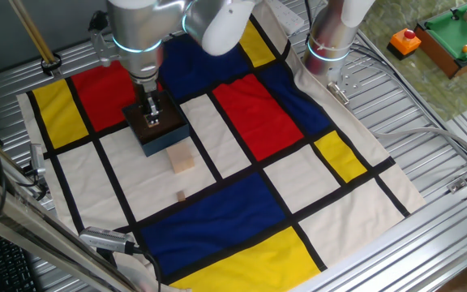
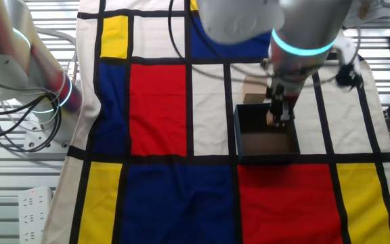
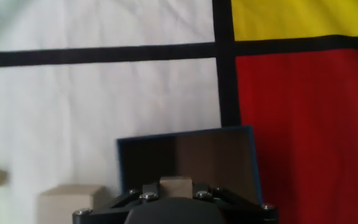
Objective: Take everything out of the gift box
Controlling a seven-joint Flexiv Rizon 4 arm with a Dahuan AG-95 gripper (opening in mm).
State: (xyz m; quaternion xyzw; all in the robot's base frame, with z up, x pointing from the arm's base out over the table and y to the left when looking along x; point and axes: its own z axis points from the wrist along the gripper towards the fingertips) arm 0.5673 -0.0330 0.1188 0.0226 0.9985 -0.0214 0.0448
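cloth (image 1: 242, 113): checked, under everything | gift box (image 2: 266, 146): directly below me, open side up | pale cube (image 1: 182, 159): already out, just beside box | small tan block (image 1: 181, 195): out, farther off | my gripper (image 2: 278, 116): inside box, clenched on a wooden block (image 3: 175, 186); lift runs straight up

One gift box (image 1: 157, 130) sits on one colour-block cloth (image 1: 242, 195). Three wooden blocks show: one pale cube (image 1: 183, 159) outside the box, one small tan block (image 1: 181, 195) further out, and one block (image 3: 176, 185) between the fingers of the single gripper (image 1: 152, 116). One green-topped toy table (image 1: 454, 36) stands apart.
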